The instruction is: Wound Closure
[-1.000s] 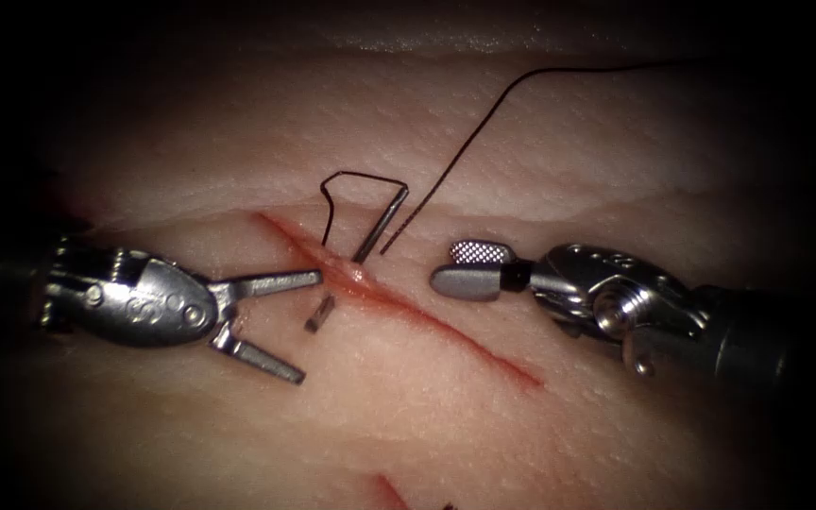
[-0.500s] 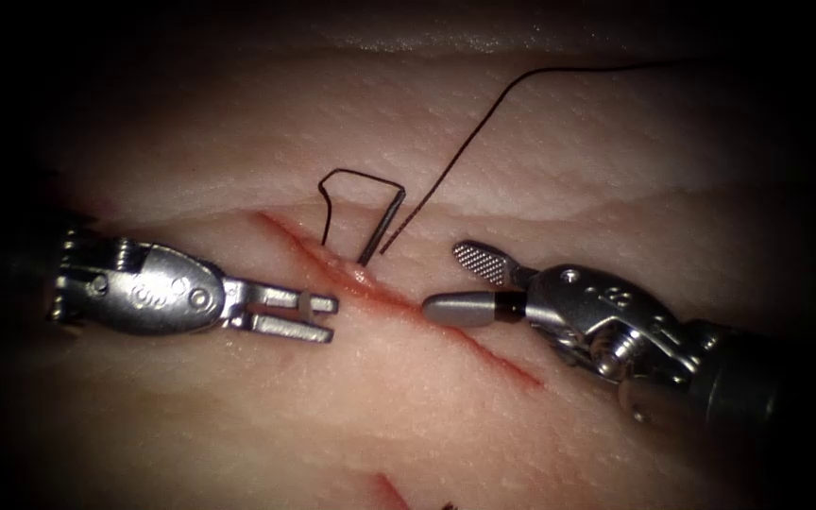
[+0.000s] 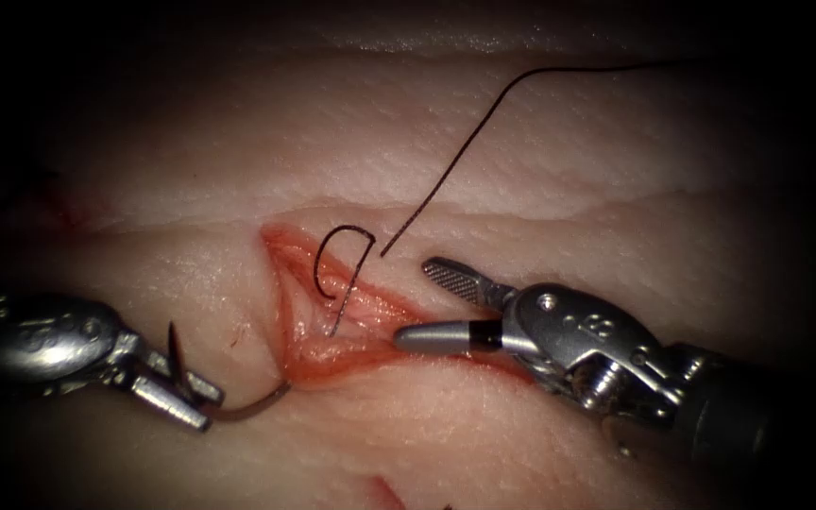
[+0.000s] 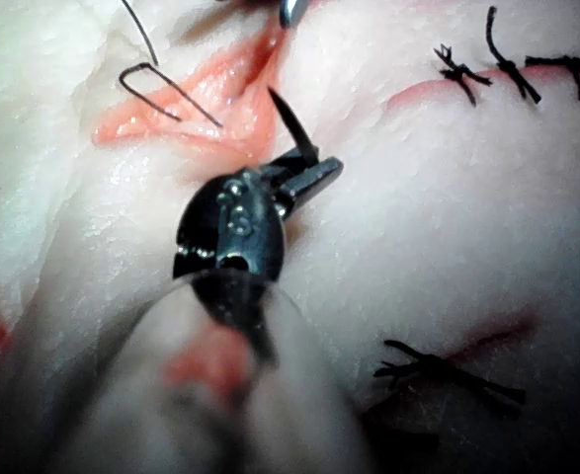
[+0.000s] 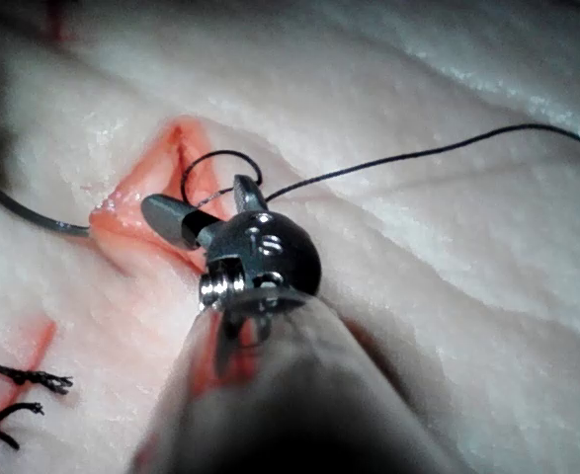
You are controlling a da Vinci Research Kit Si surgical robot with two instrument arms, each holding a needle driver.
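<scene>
The left tool (image 3: 181,401) grips the needle (image 3: 229,401) just behind its tip, left of the cut (image 3: 332,321); the needle's body runs into the cut's left lip. The right tool (image 3: 417,302), jaws apart and holding nothing, has its lower jaw in the gaping cut. Thread (image 3: 465,151) loops over the tissue (image 3: 540,123).

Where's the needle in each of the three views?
Endoscope: needle left of the cut, left tool shut near its tip, other end in the tissue.
Left wrist: needle tip juts from the left tool.
Right wrist: needle curves into the cut's end, beyond the open, empty right tool.
Shared landmark: thread loop in the cut.
</scene>
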